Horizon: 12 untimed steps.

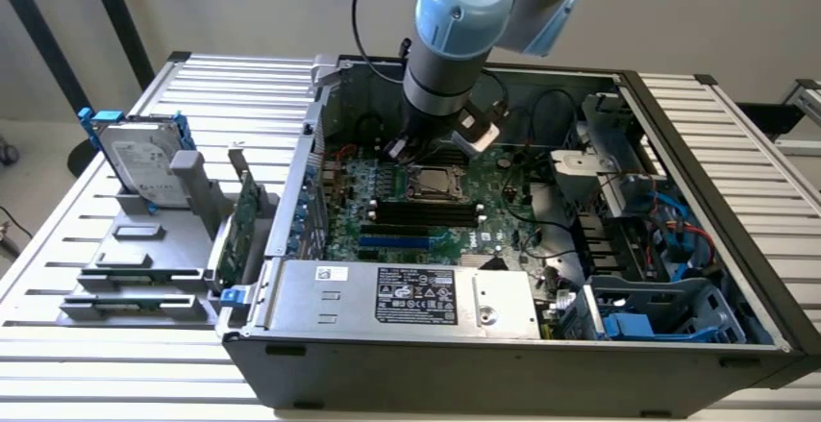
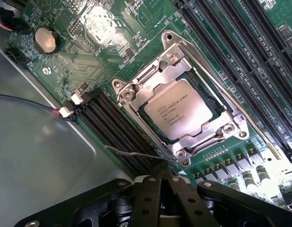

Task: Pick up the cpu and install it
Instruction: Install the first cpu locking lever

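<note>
Looking into the open computer case (image 1: 513, 350), which lies on its side on the slatted table (image 1: 103, 364), from the centre towards the exterior view's right.

Contents of the case:
- Green motherboard (image 1: 449, 230) on the case floor.
- Silver power supply (image 1: 410, 297) along the near wall, lower middle of the frame.
- Blue drive cage (image 1: 655, 316) in the lower right corner.
- Loose black and blue cables (image 1: 680, 235) along the exterior view's right side.

Cpu (image 2: 181, 111) is in the metal socket frame (image 2: 129, 92) on the motherboard. It lies flat, silver top plate up, printed text showing, with the frame edges around it. Black memory slots (image 2: 108, 123) run just beside the socket on both sides. Coin battery (image 2: 45, 39) sits in its holder on the board, well apart from the socket.

Arm (image 1: 456, 37) comes down from the upper middle of the exterior view into the case, right over the socket. Gripper (image 2: 160, 182) hangs above the cpu without touching it. Its black fingers (image 2: 148, 203) are clenched together with nothing between them. Thin grey wire (image 2: 136, 153) crosses between the fingertips and the socket.

Grey rack (image 1: 141, 268) stands outside the case at the exterior view's left. Hard drive (image 1: 135, 162) with blue rails stands upright in the rack's far slot. Green card (image 1: 237, 230) stands on edge in the slot nearest the case.
</note>
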{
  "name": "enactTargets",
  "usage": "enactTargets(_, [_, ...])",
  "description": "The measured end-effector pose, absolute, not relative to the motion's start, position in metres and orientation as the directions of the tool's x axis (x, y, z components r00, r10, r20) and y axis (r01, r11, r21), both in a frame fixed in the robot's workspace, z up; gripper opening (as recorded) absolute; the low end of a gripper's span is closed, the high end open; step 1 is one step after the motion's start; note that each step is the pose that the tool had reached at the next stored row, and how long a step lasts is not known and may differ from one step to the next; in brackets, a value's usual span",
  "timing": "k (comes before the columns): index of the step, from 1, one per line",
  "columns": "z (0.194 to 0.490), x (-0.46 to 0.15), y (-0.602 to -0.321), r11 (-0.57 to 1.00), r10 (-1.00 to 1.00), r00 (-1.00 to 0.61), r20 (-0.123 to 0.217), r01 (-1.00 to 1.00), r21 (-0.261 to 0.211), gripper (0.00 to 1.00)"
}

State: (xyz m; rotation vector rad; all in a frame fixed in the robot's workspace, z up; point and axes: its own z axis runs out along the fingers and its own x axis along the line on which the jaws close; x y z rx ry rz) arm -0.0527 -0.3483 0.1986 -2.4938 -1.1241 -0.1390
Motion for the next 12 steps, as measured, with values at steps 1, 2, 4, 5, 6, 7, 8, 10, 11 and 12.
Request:
enactTargets(1, [0.1982,-0.0523,-0.3483,-0.597,0.697,0.672,0.249,0.737,-0.317,0.11])
enactTargets(2, [0.1980,-0.0519,-0.3483,-0.597,0.697,0.672,0.249,0.737,-0.317,0.11])
enactTargets(4, [0.1976,-0.0511,-0.3483,-0.597,0.697,0.672,0.249,0.737,-0.317,0.11])
enactTargets(5, [0.1974,-0.0506,-0.3483,-0.597,0.697,0.673,0.249,0.737,-0.317,0.11])
enactTargets(6, [0.1973,-0.0501,-0.3483,-0.597,0.697,0.673,0.249,0.736,-0.317,0.11])
enactTargets(7, [0.1972,-0.0496,-0.3483,-0.598,0.697,0.673,0.248,0.736,-0.318,0.11])
enactTargets(8, [0.1971,-0.0491,-0.3483,-0.598,0.697,0.673,0.248,0.736,-0.318,0.11])
enactTargets(10, [0.1969,-0.0482,-0.3483,-0.598,0.697,0.673,0.247,0.736,-0.319,0.11])
enactTargets(11, [0.1968,-0.0477,-0.3483,-0.598,0.697,0.674,0.247,0.735,-0.319,0.11])
enactTargets(12, [0.1967,-0.0473,-0.3483,-0.598,0.697,0.674,0.246,0.735,-0.320,0.11])
